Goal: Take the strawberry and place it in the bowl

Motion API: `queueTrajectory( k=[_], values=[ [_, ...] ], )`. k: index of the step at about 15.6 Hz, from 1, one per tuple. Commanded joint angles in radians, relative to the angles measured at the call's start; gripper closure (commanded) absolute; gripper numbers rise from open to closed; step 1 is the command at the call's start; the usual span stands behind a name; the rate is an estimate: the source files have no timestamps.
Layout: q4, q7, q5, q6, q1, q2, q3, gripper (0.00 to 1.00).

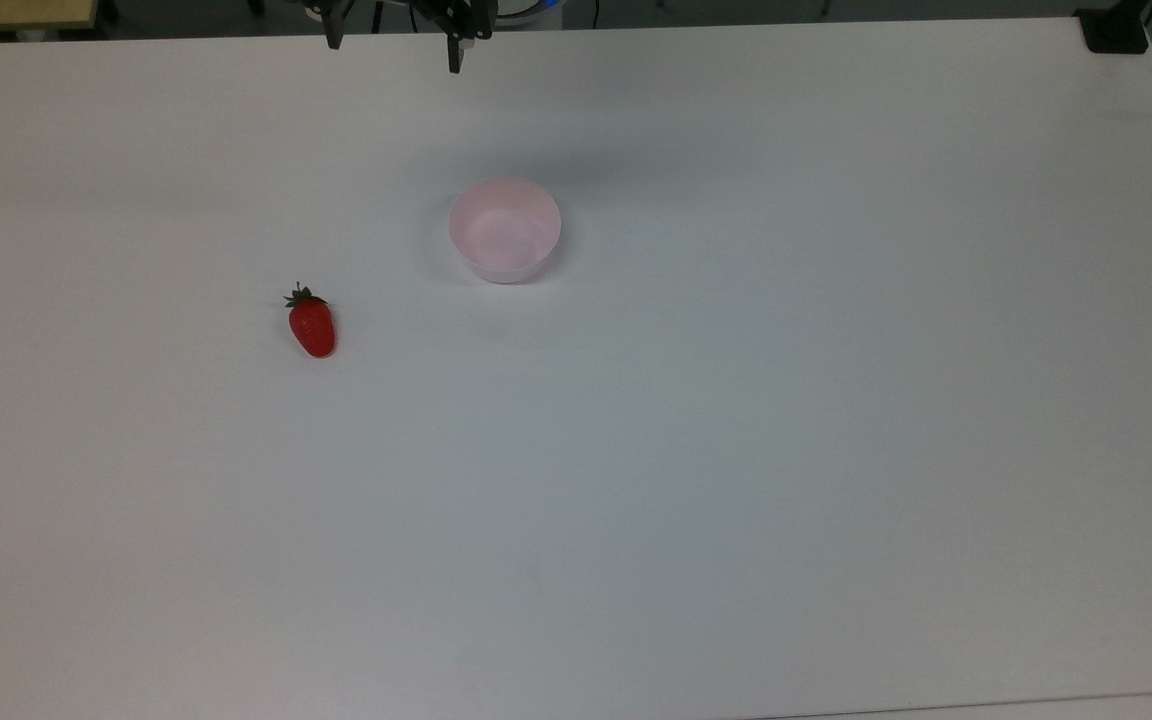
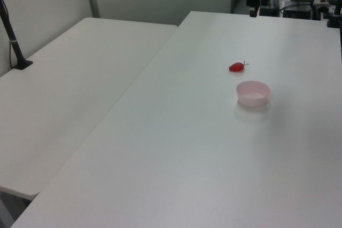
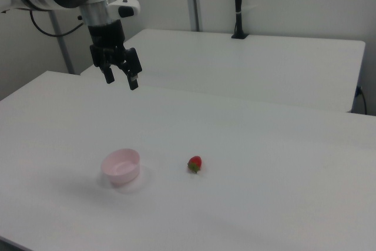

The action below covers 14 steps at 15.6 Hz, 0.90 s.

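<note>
A small red strawberry [image 1: 312,327] with a green cap lies on the white table, left of the pale pink bowl [image 1: 504,229] in the top view. The left view has the strawberry [image 2: 236,67] just beyond the bowl [image 2: 253,93]. In the right view the strawberry [image 3: 194,164] lies to the right of the bowl [image 3: 121,166]. My gripper [image 3: 121,80] hangs open high above the table's far side, well away from both, with nothing between its fingers. Its fingertips [image 1: 454,62] show at the top edge of the top view.
A second white table [image 2: 75,78] adjoins on the left view's left, with a black post [image 2: 12,36] mounted on it. A black clamp [image 1: 1114,30] sits at the table's corner in the top view's upper right. Equipment crowds the far end [image 2: 299,4].
</note>
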<state>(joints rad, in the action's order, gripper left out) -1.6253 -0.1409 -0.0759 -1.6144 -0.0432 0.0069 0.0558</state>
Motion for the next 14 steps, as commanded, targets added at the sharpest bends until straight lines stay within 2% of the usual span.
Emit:
queueTrajectory(
  k=[1, 14],
  values=[
    [-0.008, -0.003, 0.008, 0.019, 0.0, -0.015, 0.002, 0.0],
    [-0.005, 0.015, 0.008, -0.001, 0.008, -0.002, 0.004, 0.0]
  ],
)
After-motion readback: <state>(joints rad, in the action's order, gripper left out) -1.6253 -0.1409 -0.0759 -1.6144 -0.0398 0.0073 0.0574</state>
